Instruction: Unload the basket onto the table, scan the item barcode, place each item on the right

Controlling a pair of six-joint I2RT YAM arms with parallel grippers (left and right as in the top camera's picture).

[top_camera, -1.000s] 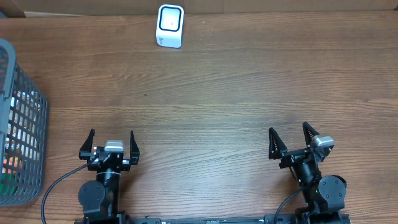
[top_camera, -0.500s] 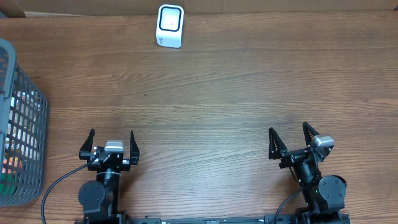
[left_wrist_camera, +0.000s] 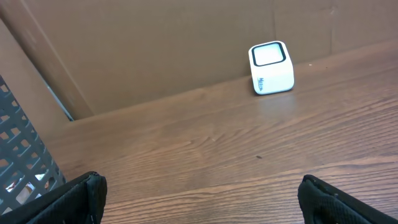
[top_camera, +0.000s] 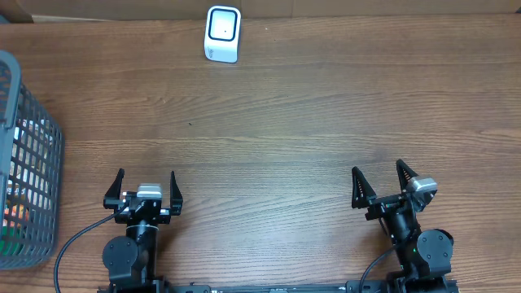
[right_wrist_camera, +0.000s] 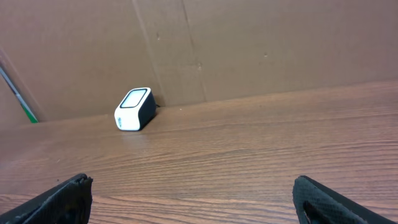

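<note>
A white barcode scanner (top_camera: 222,33) with a dark window stands at the table's far edge, left of centre; it also shows in the left wrist view (left_wrist_camera: 271,67) and the right wrist view (right_wrist_camera: 134,109). Items lie in a grey mesh basket (top_camera: 24,155) at the left edge; I can make out only coloured bits through the mesh. My left gripper (top_camera: 146,189) rests open near the front edge, nothing between its fingers (left_wrist_camera: 81,198). At the front right, my right gripper (top_camera: 378,185) is open and empty too, fingers (right_wrist_camera: 320,199) wide apart.
A brown cardboard wall (right_wrist_camera: 249,43) rises behind the table's far edge. The basket's mesh side (left_wrist_camera: 22,155) stands close to the left arm. The wooden tabletop (top_camera: 293,122) stretches between the grippers and the scanner.
</note>
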